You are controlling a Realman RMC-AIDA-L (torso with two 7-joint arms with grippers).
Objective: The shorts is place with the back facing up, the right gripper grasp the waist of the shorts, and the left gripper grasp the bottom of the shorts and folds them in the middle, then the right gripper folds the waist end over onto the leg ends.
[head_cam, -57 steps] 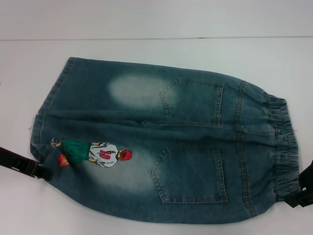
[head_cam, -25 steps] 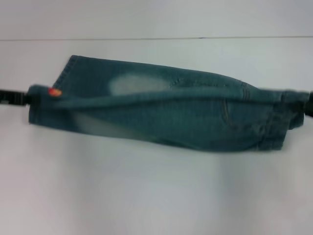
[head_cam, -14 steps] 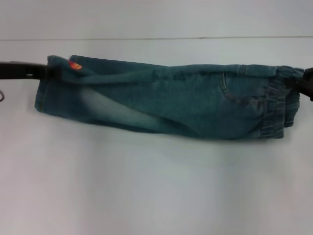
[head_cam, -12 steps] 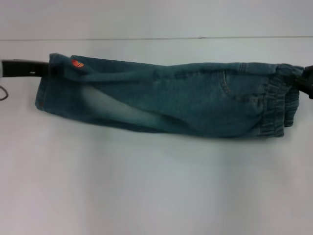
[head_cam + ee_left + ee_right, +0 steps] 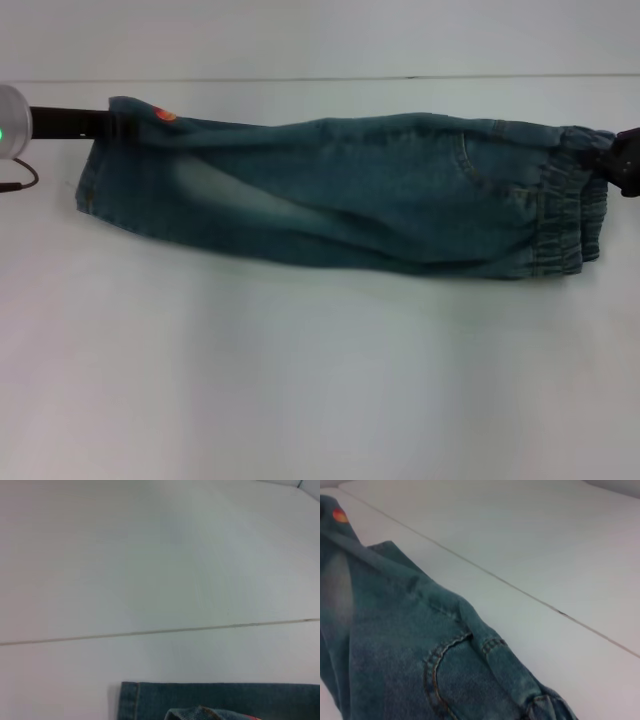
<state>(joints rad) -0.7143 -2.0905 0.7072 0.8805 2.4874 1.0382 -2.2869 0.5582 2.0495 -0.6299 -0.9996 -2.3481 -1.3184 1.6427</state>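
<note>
The blue-green denim shorts (image 5: pixel 350 190) lie folded lengthwise in a long strip across the table, the near half brought over the far half. My left gripper (image 5: pixel 100 122) is shut on the bottom of the shorts (image 5: pixel 95 185) at the far left corner, where an orange bit of the cartoon figure (image 5: pixel 165 115) shows. At the far right, my right gripper (image 5: pixel 612 160) is shut on the ruched waist (image 5: pixel 565 215). The left wrist view shows mostly white table, with a stitched leg hem (image 5: pixel 220 697) and a crumpled bit of denim at the bottom edge. A front pocket seam (image 5: pixel 440 670) shows in the right wrist view.
The white table (image 5: pixel 300 380) stretches out on the near side of the shorts. A thin seam line (image 5: pixel 300 78) runs across the table just beyond the shorts.
The shorts lay spread flat with both pockets and the figure showing. Both grippers lifted the near edge and carried it over to the far edge, and have since moved slightly farther.
</note>
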